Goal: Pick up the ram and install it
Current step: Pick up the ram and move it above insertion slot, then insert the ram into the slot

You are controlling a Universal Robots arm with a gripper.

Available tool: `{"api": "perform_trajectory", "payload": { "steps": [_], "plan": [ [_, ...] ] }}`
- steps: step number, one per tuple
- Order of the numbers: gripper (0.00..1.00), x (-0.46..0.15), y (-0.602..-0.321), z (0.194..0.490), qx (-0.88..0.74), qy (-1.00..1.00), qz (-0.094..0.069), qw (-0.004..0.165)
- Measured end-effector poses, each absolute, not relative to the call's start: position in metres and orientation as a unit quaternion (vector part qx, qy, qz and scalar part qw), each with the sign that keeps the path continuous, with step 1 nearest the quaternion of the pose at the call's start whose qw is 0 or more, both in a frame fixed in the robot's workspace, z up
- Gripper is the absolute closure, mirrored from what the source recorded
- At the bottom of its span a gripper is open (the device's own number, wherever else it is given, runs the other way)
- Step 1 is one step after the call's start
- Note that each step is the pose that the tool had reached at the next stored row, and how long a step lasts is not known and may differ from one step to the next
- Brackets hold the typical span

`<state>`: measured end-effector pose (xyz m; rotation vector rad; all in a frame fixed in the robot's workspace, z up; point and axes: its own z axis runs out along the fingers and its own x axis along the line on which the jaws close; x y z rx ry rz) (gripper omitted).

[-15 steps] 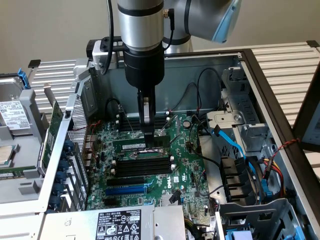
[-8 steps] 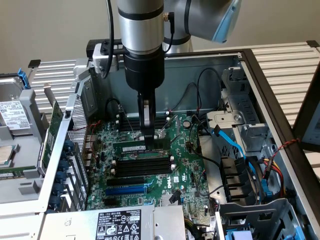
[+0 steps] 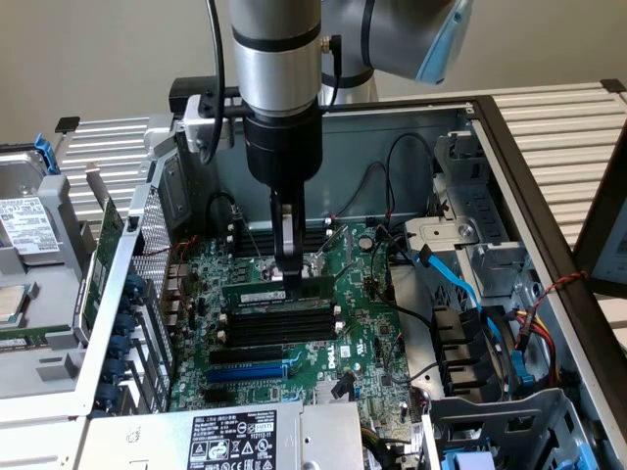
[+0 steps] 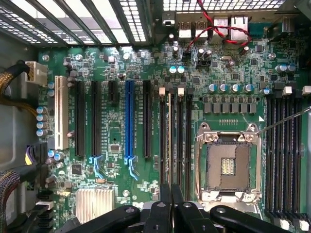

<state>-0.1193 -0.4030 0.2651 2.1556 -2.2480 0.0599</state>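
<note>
In the exterior view the gripper [image 3: 289,271] is reaching straight down into the open computer case [image 3: 509,147]. Its two slim dark fingers are drawn together, and their tips are meeting the upper edge of the ram [image 3: 279,290]. They are pinching that edge. The ram is held upright between the fingertips, above the slots. It is a thin green board with a pale label strip, lying parallel to the black slots [image 3: 279,325] just beside it, on the side toward the blue slot [image 3: 245,373].

The pick-up is looking done, since the ram is held in the gripper just above the slot bank on the motherboard [image 3: 367,338]. It is not yet seated with the white end clips [image 3: 338,309] latched, and I judge that to be what is left. Around the fingers the board is glossy green and crowded with small parts, while the case walls are dull grey sheet metal.

In the wrist view the gripper [image 4: 171,194] is showing matte black linkages and two fingers lying close together with only a sliver between them. Just beyond the tips the long, ridged black slots [image 4: 180,141] are running away in straight parallel rows. To one side of them a square, bright-metal processor socket [image 4: 228,162] is lying open. To the other side are the blue slot [image 4: 129,119] and a white slot [image 4: 60,111].
</note>
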Motion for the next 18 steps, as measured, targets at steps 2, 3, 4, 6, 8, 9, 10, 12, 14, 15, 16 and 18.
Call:
{"api": "perform_trajectory", "payload": {
  "steps": [2, 3, 4, 6, 8, 9, 10, 12, 14, 15, 16, 18],
  "plan": [
    [0.88, -0.1193, -0.4031, 0.2638, 0.692, -0.722, 0.019, 0.013],
    [0.88, -0.1193, -0.4031, 0.2631, 0.692, -0.722, 0.019, 0.013],
    [0.88, -0.1192, -0.4031, 0.2623, 0.692, -0.722, 0.019, 0.013],
    [0.88, -0.1192, -0.4033, 0.2613, 0.692, -0.722, 0.019, 0.013],
    [0.88, -0.1192, -0.4051, 0.2611, 0.692, -0.721, 0.019, 0.013],
    [0.88, -0.1192, -0.4055, 0.2608, 0.692, -0.722, 0.019, 0.013],
    [0.88, -0.1193, -0.4055, 0.2604, 0.692, -0.722, 0.019, 0.013],
    [0.88, -0.1192, -0.4056, 0.2595, 0.692, -0.722, 0.019, 0.013],
    [0.88, -0.1191, -0.4056, 0.2585, 0.692, -0.722, 0.019, 0.013],
    [0.88, -0.119, -0.4056, 0.2582, 0.692, -0.722, 0.019, 0.013],
    [0.88, -0.119, -0.4057, 0.2579, 0.692, -0.722, 0.019, 0.013],
    [0.88, -0.1189, -0.4059, 0.2573, 0.692, -0.722, 0.019, 0.013]
  ]
}}
